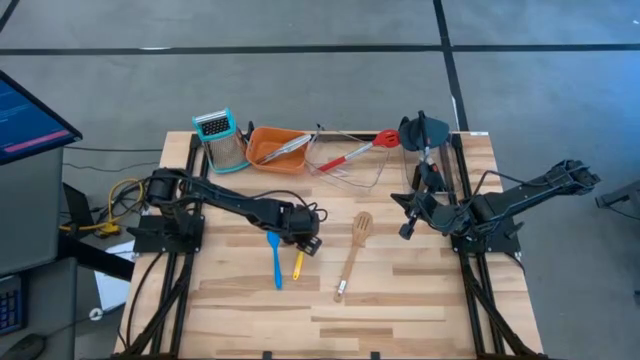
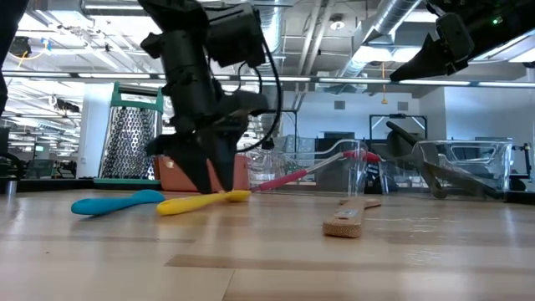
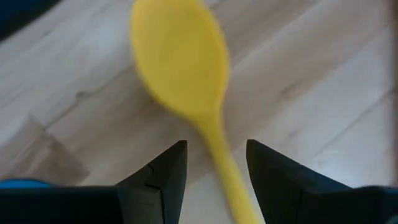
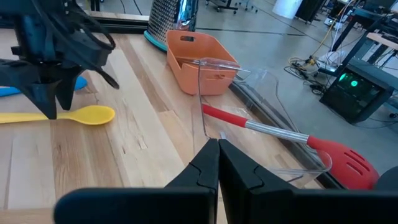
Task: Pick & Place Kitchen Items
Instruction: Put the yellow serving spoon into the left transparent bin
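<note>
A yellow spoon [image 3: 180, 62] lies flat on the wooden table, next to a blue spoon [image 1: 274, 258]. My left gripper [image 3: 214, 146] points steeply down over the yellow spoon, open, with one finger on each side of the handle and not touching it; in the high view this gripper [image 1: 308, 243] stands at the spoon's far end. A wooden fork-like spatula [image 1: 353, 255] lies flat to the right of the spoons. My right gripper [image 1: 405, 232] waits shut above the table's right side with nothing in it.
Along the far edge stand a metal grater [image 1: 222, 140], an orange tray [image 1: 262, 150] with silver tongs [image 1: 290, 146] in it, and a clear bin [image 1: 345, 175] with a red slotted spatula [image 1: 358, 150]. A black utensil [image 1: 425, 133] lies at the far right. The nearest quarter of the table [image 1: 400, 310] is bare wood.
</note>
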`<action>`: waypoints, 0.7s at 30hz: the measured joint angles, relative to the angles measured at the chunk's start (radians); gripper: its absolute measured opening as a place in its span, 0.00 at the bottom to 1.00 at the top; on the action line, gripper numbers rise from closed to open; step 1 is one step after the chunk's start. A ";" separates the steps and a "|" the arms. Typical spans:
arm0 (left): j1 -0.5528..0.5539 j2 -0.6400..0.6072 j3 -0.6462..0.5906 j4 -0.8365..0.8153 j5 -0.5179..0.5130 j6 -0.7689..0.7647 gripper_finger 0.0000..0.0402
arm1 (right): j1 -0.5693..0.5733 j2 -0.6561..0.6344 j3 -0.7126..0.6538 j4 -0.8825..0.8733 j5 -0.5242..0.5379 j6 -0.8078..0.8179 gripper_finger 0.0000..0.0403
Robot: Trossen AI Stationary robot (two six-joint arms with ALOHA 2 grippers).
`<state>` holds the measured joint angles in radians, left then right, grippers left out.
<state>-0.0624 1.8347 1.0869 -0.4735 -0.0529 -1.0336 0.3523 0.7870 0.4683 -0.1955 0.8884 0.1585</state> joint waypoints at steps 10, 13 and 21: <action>0.001 -0.006 -0.094 0.173 -0.024 -0.071 0.39 | 0.000 0.000 0.000 0.000 0.000 0.000 0.00; 0.000 -0.005 -0.100 0.197 -0.057 -0.072 0.39 | 0.000 0.000 0.000 0.000 0.000 0.000 0.00; 0.001 0.031 -0.099 0.234 -0.071 -0.071 0.37 | 0.000 0.000 0.000 0.000 0.000 0.000 0.00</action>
<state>-0.0616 1.8656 0.9877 -0.2392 -0.1243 -1.1049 0.3523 0.7868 0.4683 -0.1959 0.8883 0.1585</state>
